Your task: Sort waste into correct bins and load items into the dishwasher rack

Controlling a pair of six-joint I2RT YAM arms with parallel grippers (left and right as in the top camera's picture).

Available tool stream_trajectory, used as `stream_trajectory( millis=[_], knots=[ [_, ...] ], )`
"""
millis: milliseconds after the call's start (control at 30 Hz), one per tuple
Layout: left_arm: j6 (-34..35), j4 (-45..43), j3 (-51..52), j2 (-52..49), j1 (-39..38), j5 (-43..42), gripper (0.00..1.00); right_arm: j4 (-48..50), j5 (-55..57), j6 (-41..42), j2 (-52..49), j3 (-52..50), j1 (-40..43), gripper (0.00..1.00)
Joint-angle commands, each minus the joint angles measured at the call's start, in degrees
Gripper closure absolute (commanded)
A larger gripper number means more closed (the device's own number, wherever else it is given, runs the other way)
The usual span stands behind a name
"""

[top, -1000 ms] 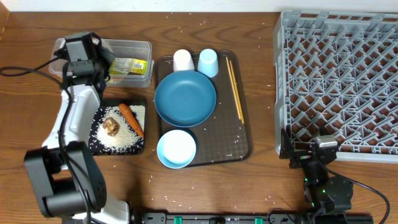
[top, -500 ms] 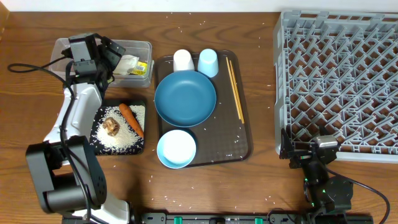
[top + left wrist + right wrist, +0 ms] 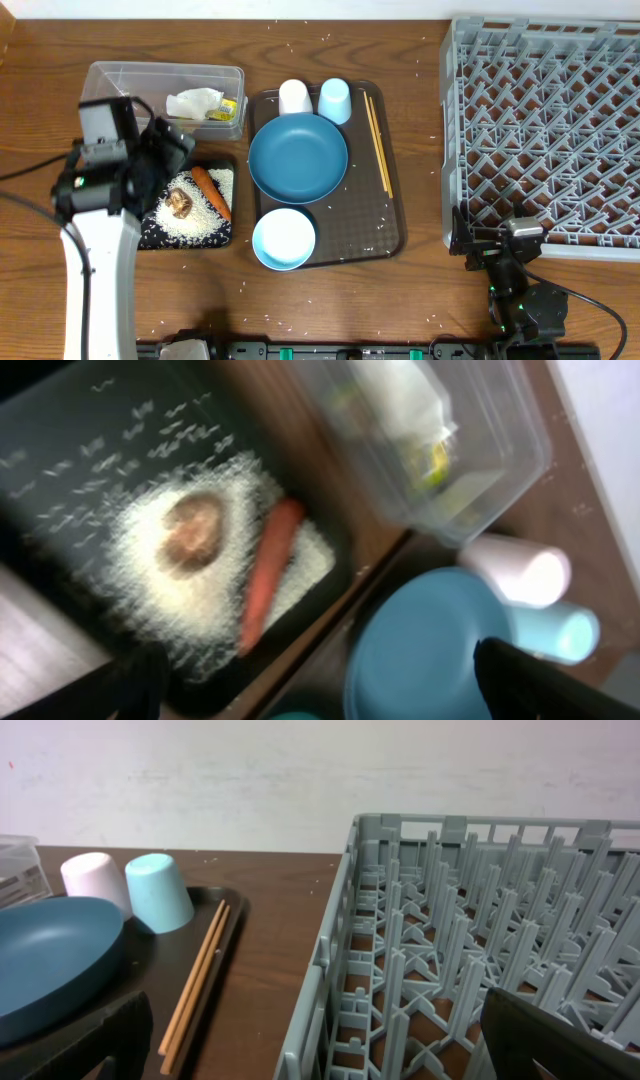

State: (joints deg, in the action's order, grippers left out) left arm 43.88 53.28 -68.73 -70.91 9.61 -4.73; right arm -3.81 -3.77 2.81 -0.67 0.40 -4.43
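Lying diagonally in black tray (image 3: pixel 152 236), carrot (image 3: pixel 211 192), chopsticks (image 3: pixel 377 142) straight beside plate (image 3: pixel 297 158)

No legible text, brand, label or number found on any item. The crumpled wrapper (image 3: pixel 400 400), in the clear container (image 3: pixel 500 470) ahead and right of the left gripper (image 3: pixel 320 670), carries yellow-green print that is blurred and unreadable.

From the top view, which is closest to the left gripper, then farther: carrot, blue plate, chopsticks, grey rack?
From the left gripper:
1. Carrot, in the black tray beside it.
2. Blue plate, middle of the brown tray.
3. Chopsticks, on that tray's right side.
4. Grey rack, far right.
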Motion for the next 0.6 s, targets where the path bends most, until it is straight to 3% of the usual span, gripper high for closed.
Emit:
stream_trajectory(
  millis=[0, 200, 567],
  knots=[
    [4.2, 8.0, -0.1, 3.5, 0.0, 6.8, 0.02, -0.2, 0.3, 0.8, 0.3, -0.1, 1.0, 0.01],
    [22.5, 24.4, -0.1, 8.7, 3.5, 20.7, 0.02, -0.2, 0.3, 0.8, 0.3, -0.1, 1.0, 0.01],
    [22.9, 30.7, -0.1, 9.6, 17.7, 16.2, 0.02, -0.2, 0.3, 0.8, 0.3, -0.1, 1.0, 0.01]
  ],
)
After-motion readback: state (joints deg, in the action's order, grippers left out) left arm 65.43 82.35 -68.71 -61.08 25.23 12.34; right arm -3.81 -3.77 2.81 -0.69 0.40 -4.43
